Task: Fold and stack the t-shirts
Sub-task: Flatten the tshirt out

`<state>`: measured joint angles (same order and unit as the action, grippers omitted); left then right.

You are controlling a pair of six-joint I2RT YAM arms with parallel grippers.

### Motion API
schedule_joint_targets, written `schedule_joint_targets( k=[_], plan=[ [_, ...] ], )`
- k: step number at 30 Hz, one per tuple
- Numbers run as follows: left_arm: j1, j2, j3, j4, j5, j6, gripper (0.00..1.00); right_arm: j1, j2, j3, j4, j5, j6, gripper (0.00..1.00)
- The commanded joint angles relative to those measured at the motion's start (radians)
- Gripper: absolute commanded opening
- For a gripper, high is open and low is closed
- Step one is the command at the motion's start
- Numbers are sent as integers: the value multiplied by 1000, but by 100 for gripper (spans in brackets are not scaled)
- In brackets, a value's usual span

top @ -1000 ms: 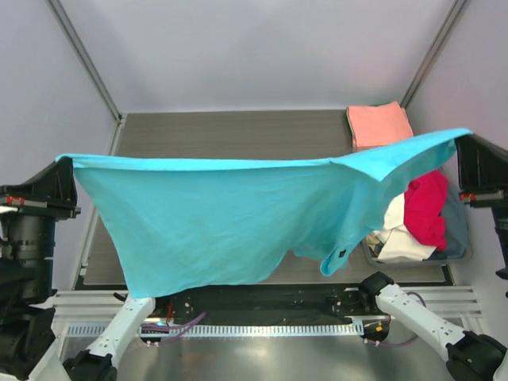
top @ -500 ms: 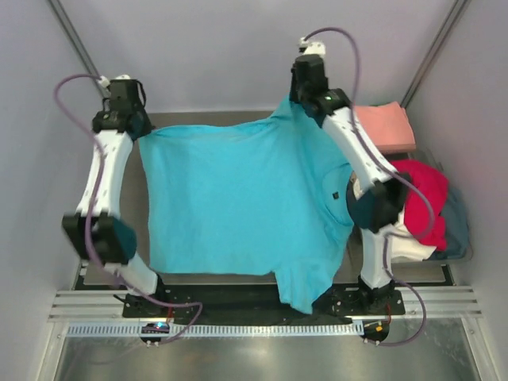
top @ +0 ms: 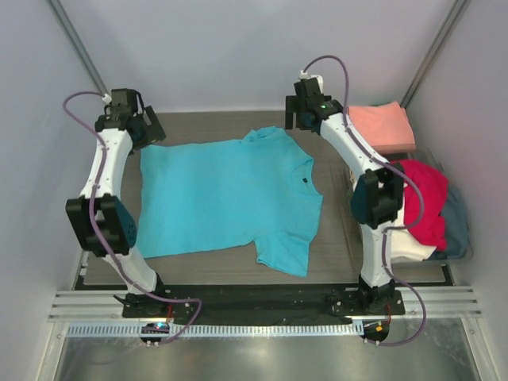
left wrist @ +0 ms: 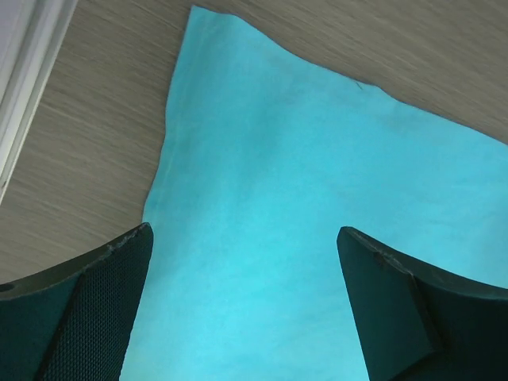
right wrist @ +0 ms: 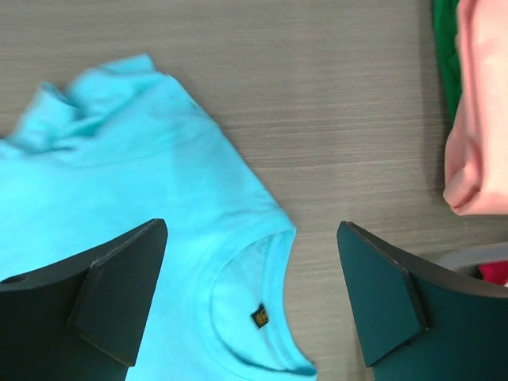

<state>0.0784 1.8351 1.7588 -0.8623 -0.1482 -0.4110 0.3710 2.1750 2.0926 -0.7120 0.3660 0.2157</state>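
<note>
A turquoise t-shirt (top: 226,198) lies spread flat on the table, its neck with a small dark label (top: 304,182) to the right. My left gripper (top: 149,131) hovers open over the shirt's far left corner (left wrist: 262,159), holding nothing. Over the far right shoulder, my right gripper (top: 302,121) is open too, with the collar and label (right wrist: 259,316) showing between its fingers. A folded salmon-pink t-shirt (top: 379,125) sits at the far right corner. Red (top: 422,198), cream (top: 403,244) and grey-blue (top: 457,222) t-shirts lie heaped at the right.
The heaped shirts lie in a grey bin (top: 413,261) at the table's right edge. A strip of green cloth (right wrist: 444,48) shows beside the pink shirt (right wrist: 476,119). White walls and slanted frame bars enclose the table on three sides.
Both grippers carried the stretched turquoise shirt from the air down to the far side of the table, then opened and let it go. It now lies flat.
</note>
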Motion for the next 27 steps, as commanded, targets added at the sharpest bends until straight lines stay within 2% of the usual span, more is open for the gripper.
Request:
schedule_joint_targets(
  k=[1, 2, 6, 10, 14, 27],
  plan=[
    [-12, -138, -137, 58, -14, -15, 98, 6, -167, -142, 150, -67, 59, 95],
    [-12, -180, -175, 72, -14, -26, 98, 6, -179, -216, 172, -84, 71, 94],
    [-12, -240, -361, 146, -27, -44, 98, 6, -195, -305, 236, -182, 120, 94],
    [-12, -208, -378, 164, -2, -74, 97, 6, -143, -302, 285, -428, 177, 91],
    [-11, -133, -355, 192, 10, -94, 97, 8, -87, -298, 330, -525, 215, 89],
    [-3, 294, -61, 157, -2, -121, 93, 5, 199, -109, 327, -521, 197, 89]
  ],
)
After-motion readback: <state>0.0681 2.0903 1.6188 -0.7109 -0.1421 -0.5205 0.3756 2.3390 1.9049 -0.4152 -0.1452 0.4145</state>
